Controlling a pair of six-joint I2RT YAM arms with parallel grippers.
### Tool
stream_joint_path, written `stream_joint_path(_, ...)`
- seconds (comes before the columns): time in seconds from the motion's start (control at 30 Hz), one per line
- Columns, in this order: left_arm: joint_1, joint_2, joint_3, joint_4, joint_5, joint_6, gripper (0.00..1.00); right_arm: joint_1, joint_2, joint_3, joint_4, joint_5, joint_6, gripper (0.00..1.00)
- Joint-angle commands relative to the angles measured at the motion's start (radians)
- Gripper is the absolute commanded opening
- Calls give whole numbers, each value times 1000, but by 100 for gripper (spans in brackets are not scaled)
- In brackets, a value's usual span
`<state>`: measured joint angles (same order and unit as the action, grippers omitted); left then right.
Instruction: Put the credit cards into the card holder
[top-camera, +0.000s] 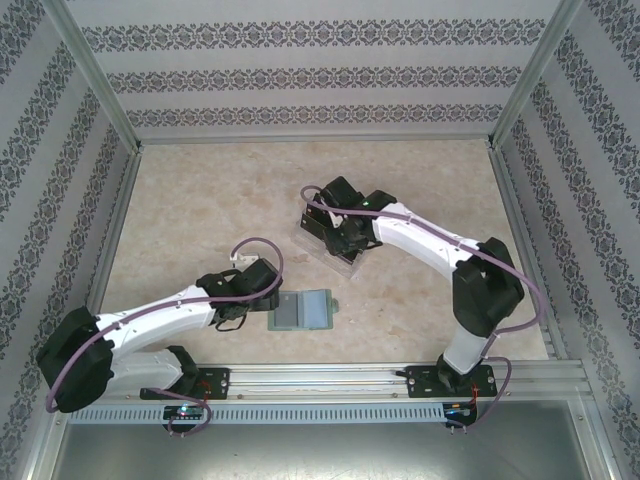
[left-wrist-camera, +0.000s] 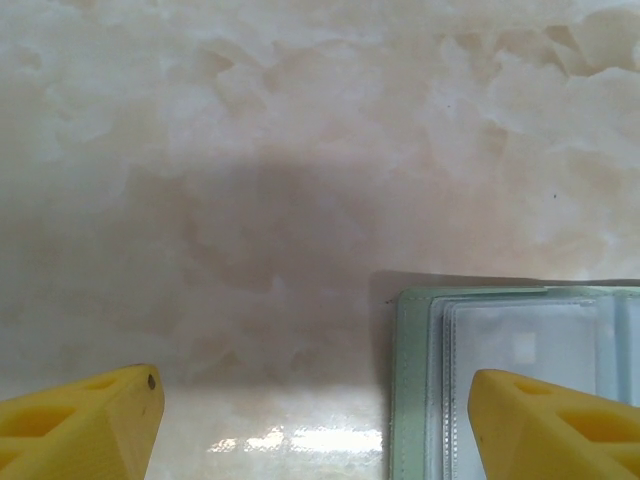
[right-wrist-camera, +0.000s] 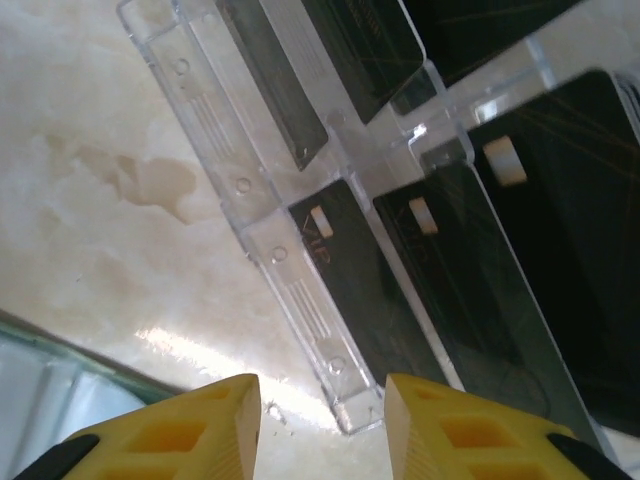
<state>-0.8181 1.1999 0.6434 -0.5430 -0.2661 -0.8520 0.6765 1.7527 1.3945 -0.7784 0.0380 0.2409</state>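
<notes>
- Left tool (left-wrist-camera: 316, 395), nearest the arm bases: its two yellow fingers (left-wrist-camera: 80, 430) are cut off by the lower edge of the left wrist view, so only the tips show. They stand wide apart and grip nothing.
- Flat grey-green rectangular card holder (left-wrist-camera: 410, 380): lies open on the marbled beige surface (left-wrist-camera: 250, 150) with its clear inner sleeves facing up.
  - Its right and near parts run out of the left wrist view, and the fingertip at the right of that view covers part of it. Whether that tip touches it cannot be told.
  - The holder's left edge falls within the gap, close to that fingertip.
  - What the sleeves contain is hard to make out through the glare.
- Right tool (right-wrist-camera: 322, 390), farther out: its fingers are likewise cut off below, and they stand a moderate way apart with nothing held. The end of a tray rim lies in the gap; contact cannot be told.
- Clear plastic tray (right-wrist-camera: 215, 140) with dividers: flat black cards (right-wrist-camera: 470, 300) with small pale marks sit in its compartments, just beyond the right tool.
  - The cards are cut off at the top and right edges of the right wrist view, so their number cannot be told.
  - In the overhead view the right wrist hides most of the tray.
- A corner of the card holder shows at the lower left of the right wrist view, separated from the tray by bare surface.
</notes>
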Motion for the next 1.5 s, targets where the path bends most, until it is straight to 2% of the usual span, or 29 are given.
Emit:
stream_joint_path(0.0, -8, 9, 29, 26, 8, 0, 81, 0, 59, 81, -20, 34, -68, 37)
stream_joint_path(0.3, 13, -56, -19, 13, -19, -70, 82, 0, 239, 291, -47, 64, -108, 33)
stream_joint_path(0.7, 36, -98, -51, 11, -13, -73, 82, 17, 417, 497, -129, 128, -155, 32)
stream_joint_path(0.83, 40, -101, -59, 17, -7, -74, 82, 24, 437, 516, -143, 129, -160, 29)
stream_joint_path(1.07, 43, -106, -68, 24, -1, -73, 83, 33, 439, 511, -145, 134, -160, 17)
stream_joint_path(1.47, 45, -97, -67, 35, 7, -69, 83, 32, 471, 597, -177, 127, -167, 19)
